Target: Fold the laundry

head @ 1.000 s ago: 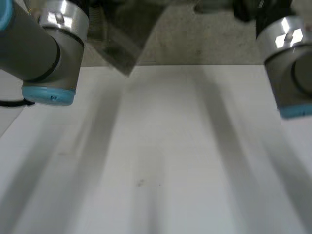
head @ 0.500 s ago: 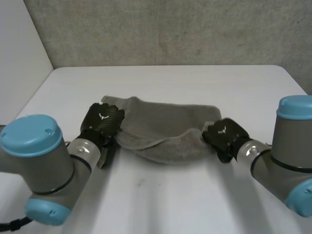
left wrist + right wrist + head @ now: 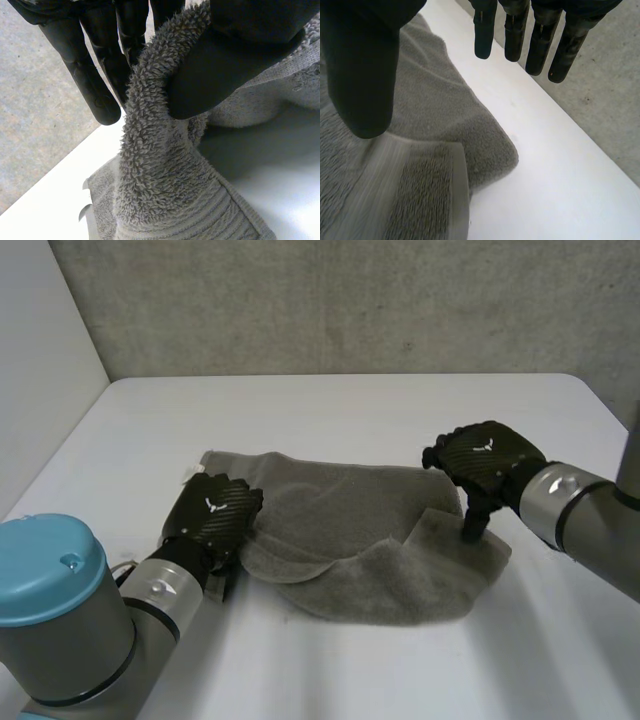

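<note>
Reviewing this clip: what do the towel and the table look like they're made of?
Towel: grey terry cloth, likely cotton. The left wrist view shows a dense looped pile, and a flat woven band runs near one edge. Table: white, smooth and hard, with a dull finish. It may be laminate or painted board; the look leaves that open.
</note>
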`<state>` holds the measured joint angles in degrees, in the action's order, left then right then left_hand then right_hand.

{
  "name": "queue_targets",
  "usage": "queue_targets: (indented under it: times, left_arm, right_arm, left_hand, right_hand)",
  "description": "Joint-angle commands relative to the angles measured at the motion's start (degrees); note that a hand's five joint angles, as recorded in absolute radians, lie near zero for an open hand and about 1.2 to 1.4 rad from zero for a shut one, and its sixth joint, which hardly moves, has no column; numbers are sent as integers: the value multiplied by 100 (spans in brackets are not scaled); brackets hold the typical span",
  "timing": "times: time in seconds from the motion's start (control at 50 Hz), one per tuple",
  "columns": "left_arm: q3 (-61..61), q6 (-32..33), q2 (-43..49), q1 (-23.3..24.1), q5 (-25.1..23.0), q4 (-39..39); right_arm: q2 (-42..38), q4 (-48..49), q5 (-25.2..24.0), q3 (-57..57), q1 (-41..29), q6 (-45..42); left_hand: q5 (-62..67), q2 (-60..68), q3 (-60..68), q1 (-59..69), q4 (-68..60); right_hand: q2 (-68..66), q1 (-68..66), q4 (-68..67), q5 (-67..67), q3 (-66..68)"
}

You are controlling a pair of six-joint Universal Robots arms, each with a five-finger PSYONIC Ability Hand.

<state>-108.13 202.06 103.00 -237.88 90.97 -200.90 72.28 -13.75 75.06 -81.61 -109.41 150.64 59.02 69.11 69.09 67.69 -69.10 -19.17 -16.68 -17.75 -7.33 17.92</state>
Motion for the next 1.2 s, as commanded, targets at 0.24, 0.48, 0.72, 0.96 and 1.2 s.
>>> queue_targets:
  times: [0.24,0.48,0.72,0.96,1.2]
  left_arm:
    - [-218,0,-368,-4,8,-2]
    - [36,35,-167,-92,-18,-46]
    - [3026,931,906,-329,-528,-72]
    - [5944,-360,1363,-522,-563,-195]
    - [3425,-633,1275,-531,-686,-160]
  right_arm:
    - [-2155,-1692,-950,1982,-203,440]
    - [-2745,-1718,-809,2607,-397,396]
    - [-2080,524,569,4928,-502,317]
    - [365,5700,791,818,-599,-121]
    - [296,4566,641,-900,-590,-254]
  left_hand:
    - [966,957,958,1099,-958]
    - [1098,1089,1091,1231,-1090]
    - [1098,1089,1091,1231,-1090]
    - [1098,1089,1091,1231,-1090]
    - [1098,1089,1091,1231,-1090]
  right_hand:
    - [-454,-703,-596,-638,579]
    - [-5029,-5278,-5171,-5213,5154]
    - [-6083,-6332,-6225,-6267,6208]
    - [-6083,-6332,-6225,-6267,6208]
    - [-6083,-6332,-6225,-6267,6208]
